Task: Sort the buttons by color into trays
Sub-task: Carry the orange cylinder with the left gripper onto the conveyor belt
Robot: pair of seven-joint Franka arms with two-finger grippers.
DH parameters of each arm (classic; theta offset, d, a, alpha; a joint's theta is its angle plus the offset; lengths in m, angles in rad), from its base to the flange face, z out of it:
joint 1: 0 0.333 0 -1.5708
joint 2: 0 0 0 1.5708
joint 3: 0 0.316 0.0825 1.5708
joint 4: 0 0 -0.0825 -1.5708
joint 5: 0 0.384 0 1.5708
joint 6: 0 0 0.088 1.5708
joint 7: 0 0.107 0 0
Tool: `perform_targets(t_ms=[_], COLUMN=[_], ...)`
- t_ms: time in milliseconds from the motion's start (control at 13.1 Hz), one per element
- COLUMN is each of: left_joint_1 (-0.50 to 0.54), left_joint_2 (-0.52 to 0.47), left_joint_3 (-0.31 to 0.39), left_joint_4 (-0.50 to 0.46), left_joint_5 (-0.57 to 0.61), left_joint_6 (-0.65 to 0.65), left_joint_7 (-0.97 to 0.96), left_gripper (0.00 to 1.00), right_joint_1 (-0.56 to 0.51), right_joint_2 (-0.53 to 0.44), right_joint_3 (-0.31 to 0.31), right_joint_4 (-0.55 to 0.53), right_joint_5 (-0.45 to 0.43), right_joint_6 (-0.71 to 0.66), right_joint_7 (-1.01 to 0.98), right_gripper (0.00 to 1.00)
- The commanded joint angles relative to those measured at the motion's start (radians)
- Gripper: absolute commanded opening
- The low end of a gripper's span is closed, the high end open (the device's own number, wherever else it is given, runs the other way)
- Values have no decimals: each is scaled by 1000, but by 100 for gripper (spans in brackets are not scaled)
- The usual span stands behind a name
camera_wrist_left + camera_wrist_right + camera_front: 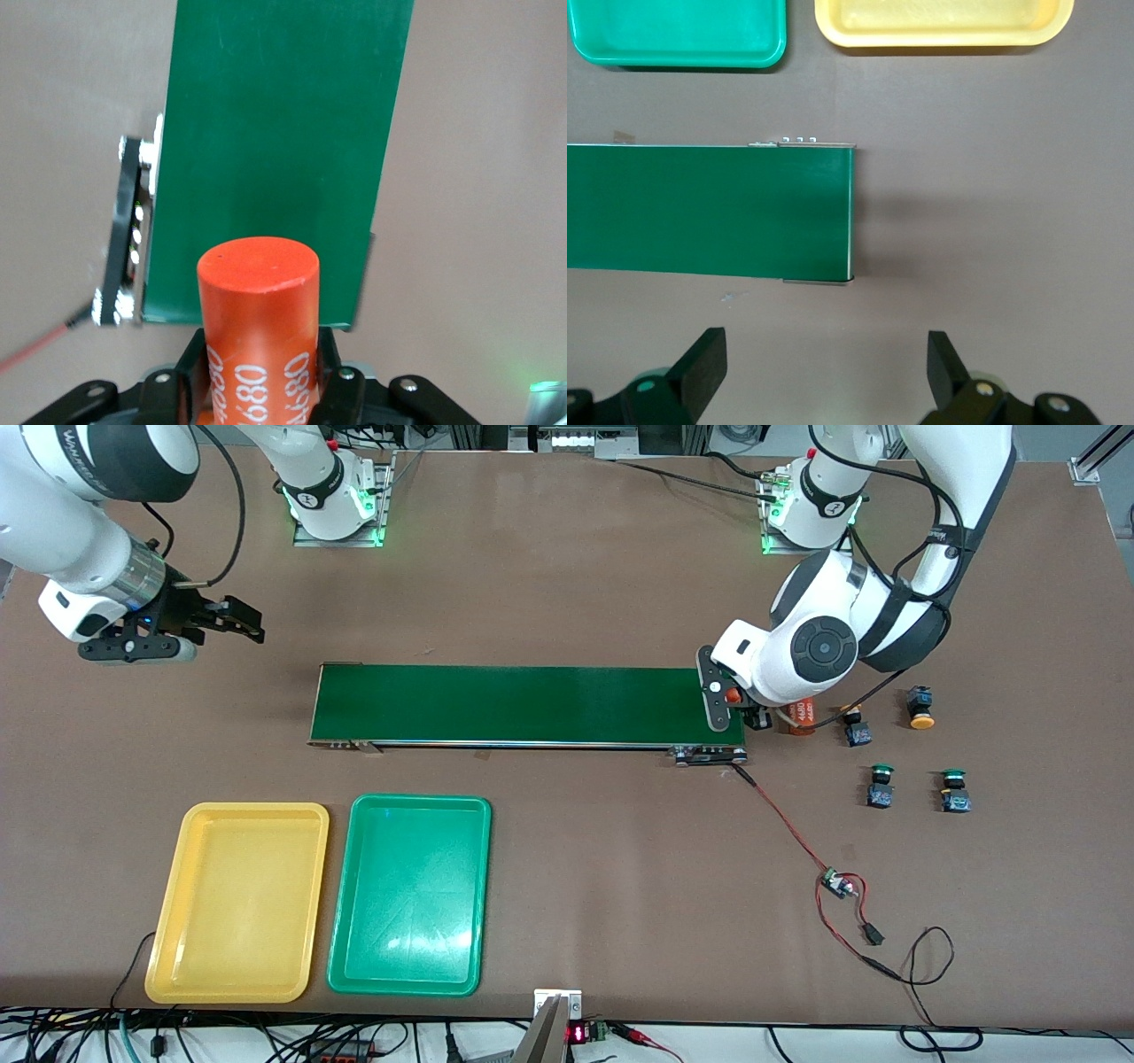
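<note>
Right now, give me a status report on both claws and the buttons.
Left claw shut on orange cylinder at conveyor belt end. Right claw open, moving. Four buttons untouched on table; yellow tray, green tray hold none.

High front camera, two wrist cameras, all showing the conveyor belt [527, 705].

Bright even overhead light, glare on green tray [409, 895].
</note>
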Motion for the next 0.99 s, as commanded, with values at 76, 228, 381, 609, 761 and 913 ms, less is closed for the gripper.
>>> perform_targets(t_ms=[76, 228, 381, 609, 761, 913], left_joint_1=[-34, -62, -62, -62, -62, -62], left_joint_2=[55, 55, 58, 70, 59, 20], left_joint_3=[-3, -3, -2, -2, -2, -3], left_joint_4=[-4, -31, -57, -70, -87, -87], left_joint_5=[30, 30, 30, 30, 30, 30], left_joint_6=[73, 103, 132, 156, 154, 143], left_joint_7=[76, 76, 73, 53, 55, 59], left_gripper=[0, 0, 4, 46, 100, 100], right_joint_1=[6, 6, 8, 44, 92, 149], right_joint_2=[3, 3, 5, 3, 5, 6], right_joint_3=[-2, -2, -2, -2, -2, -2], right_joint_4=[-3, -5, -5, -3, -3, -5], right_joint_5=[10, 10, 10, 10, 10, 10], right_joint_6=[20, 21, 26, 29, 50, 84], right_joint_7=[15, 15, 15, 55, 95, 165], right_gripper=[100, 100, 100, 100, 100, 100])
